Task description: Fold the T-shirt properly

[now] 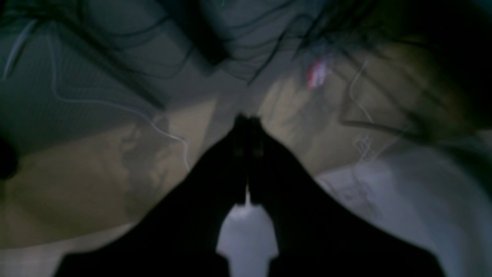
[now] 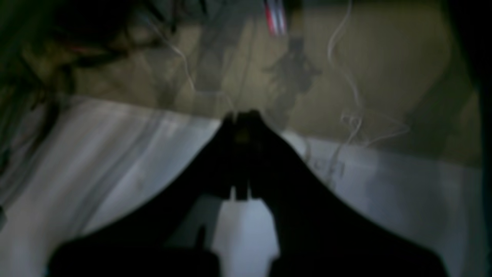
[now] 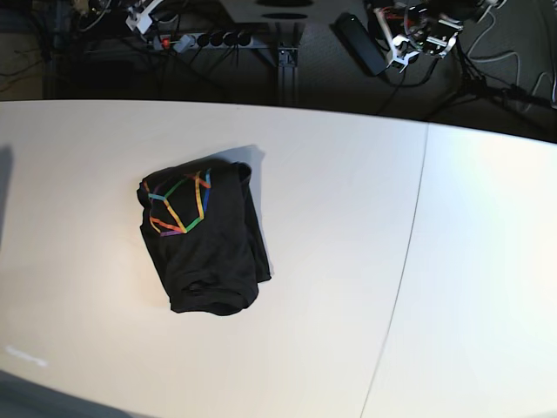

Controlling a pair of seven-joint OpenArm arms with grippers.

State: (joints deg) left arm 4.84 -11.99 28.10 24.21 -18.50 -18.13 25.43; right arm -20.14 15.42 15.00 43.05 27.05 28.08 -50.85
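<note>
Where the base view looks down on the white counter (image 3: 348, 261), the T-shirt (image 3: 207, 239) lies bunched into a compact black bundle on its left half, the rainbow line print (image 3: 178, 205) showing on the upper part. A seam (image 3: 409, 252) runs down the counter well to the bundle's right. The arms appear only at the top edge of that view. In the blurred wrist views, the left claw (image 1: 246, 121) and the right claw (image 2: 242, 115) are each pressed together on nothing, above the counter's edge and a cable-strewn floor (image 2: 384, 77).
</note>
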